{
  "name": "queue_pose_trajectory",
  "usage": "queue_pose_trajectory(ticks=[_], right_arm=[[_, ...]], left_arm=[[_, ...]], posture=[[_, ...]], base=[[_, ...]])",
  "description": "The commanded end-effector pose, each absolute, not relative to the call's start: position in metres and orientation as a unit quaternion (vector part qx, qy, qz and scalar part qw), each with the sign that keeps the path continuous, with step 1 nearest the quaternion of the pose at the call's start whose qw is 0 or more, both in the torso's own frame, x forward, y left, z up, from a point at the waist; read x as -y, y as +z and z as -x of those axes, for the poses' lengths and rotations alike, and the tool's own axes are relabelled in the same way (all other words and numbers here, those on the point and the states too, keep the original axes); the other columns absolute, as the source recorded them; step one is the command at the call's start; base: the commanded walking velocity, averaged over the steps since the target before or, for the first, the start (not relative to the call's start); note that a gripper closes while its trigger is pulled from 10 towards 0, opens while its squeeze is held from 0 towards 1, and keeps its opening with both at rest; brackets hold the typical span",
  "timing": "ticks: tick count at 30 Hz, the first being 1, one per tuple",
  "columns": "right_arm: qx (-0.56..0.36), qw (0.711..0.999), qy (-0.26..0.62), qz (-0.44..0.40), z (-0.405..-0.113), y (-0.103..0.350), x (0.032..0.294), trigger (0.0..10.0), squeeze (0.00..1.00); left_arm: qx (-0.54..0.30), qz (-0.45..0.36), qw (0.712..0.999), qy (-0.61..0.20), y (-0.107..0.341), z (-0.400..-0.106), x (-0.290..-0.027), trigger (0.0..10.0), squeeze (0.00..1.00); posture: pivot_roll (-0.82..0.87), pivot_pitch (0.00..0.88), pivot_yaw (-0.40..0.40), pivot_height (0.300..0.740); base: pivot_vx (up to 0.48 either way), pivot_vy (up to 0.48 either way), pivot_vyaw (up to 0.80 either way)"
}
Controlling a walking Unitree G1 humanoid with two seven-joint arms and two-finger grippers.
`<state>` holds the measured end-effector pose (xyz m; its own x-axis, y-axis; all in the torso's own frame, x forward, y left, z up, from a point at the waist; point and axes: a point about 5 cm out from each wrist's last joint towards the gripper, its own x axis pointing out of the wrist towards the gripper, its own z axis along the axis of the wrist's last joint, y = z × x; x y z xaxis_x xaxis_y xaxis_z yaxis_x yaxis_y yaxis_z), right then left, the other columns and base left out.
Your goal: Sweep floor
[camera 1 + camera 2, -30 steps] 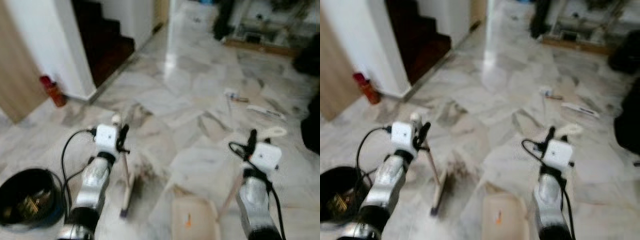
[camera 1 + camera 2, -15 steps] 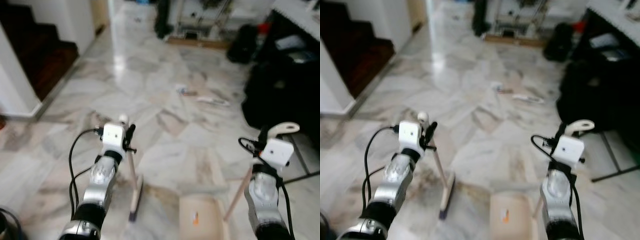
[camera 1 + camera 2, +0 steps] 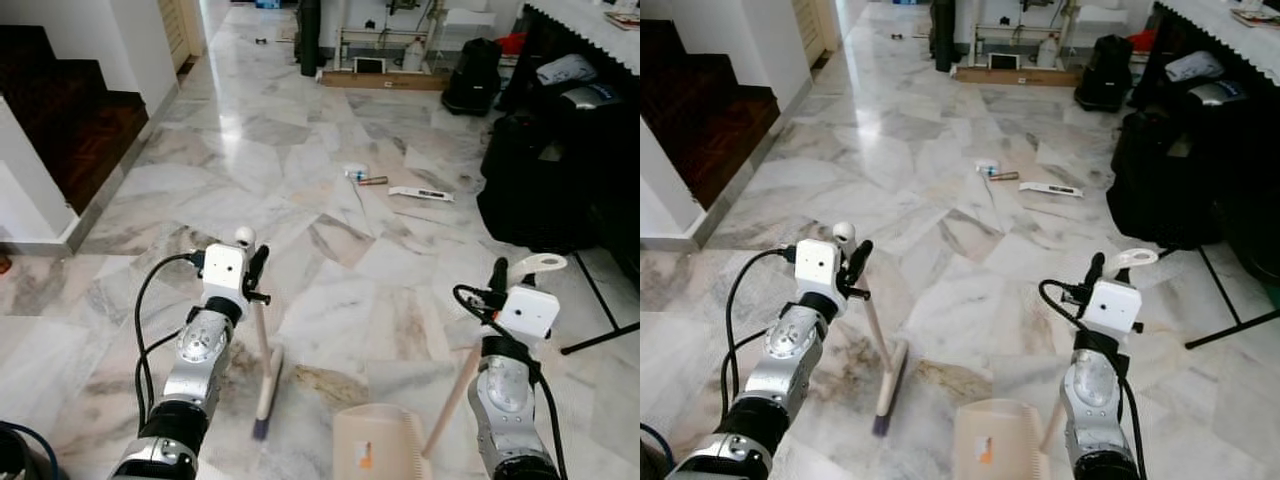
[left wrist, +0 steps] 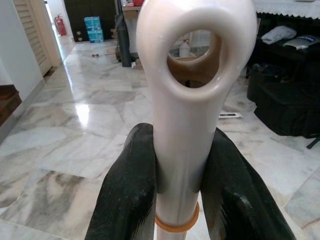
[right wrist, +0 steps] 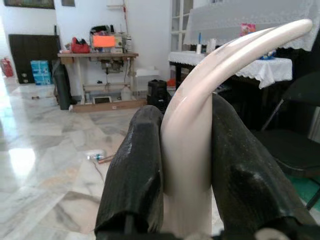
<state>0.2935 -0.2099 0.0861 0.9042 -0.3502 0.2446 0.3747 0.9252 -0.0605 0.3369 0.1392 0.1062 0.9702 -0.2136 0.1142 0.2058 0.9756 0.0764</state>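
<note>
Left gripper [image 4: 177,187]: two black fingers clamped on the cream handle of one broom [image 3: 264,385], just under its ring-shaped end.
Broom head: on the marble floor [image 3: 330,200], below and just ahead of that gripper.
Right gripper [image 5: 187,165]: two fingers pressed around the curved cream handle of one dustpan [image 3: 378,448].
Dustpan pan: low between the two arms, nearer the right one.
Litter [image 3: 385,184]: about three small pieces lying together well ahead of both grippers.
Dark bags [image 3: 530,165]: far ahead to the right.
</note>
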Motion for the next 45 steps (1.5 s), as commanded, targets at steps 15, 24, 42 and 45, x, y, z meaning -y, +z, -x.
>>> queue_pose_trajectory(ticks=[15,24,42,45], right_arm=[[0.099,0.979,-0.180,0.005,-0.295,0.077,0.204,10.0,0.00],[0.084,0.979,-0.188,0.000,-0.286,0.065,0.209,10.0,0.00],[0.111,0.977,-0.182,0.006,-0.290,0.074,0.213,10.0,0.00],[0.116,0.976,-0.182,0.008,-0.291,0.077,0.214,10.0,0.00]], left_arm=[[0.090,-0.050,0.989,-0.108,0.123,-0.349,-0.145,10.0,0.00],[0.070,-0.041,0.990,-0.118,0.114,-0.350,-0.140,10.0,0.00],[0.051,-0.026,0.992,-0.112,0.101,-0.346,-0.140,10.0,0.00],[0.051,-0.023,0.992,-0.112,0.102,-0.346,-0.139,10.0,0.00]], posture=[[0.07,0.000,0.030,0.740],[0.05,0.000,0.054,0.740],[0.03,0.000,0.035,0.740],[0.03,0.000,0.032,0.740]], base=[[0.265,0.000,0.00],[0.268,0.000,0.00],[0.268,0.000,0.00],[0.269,0.000,0.00]])
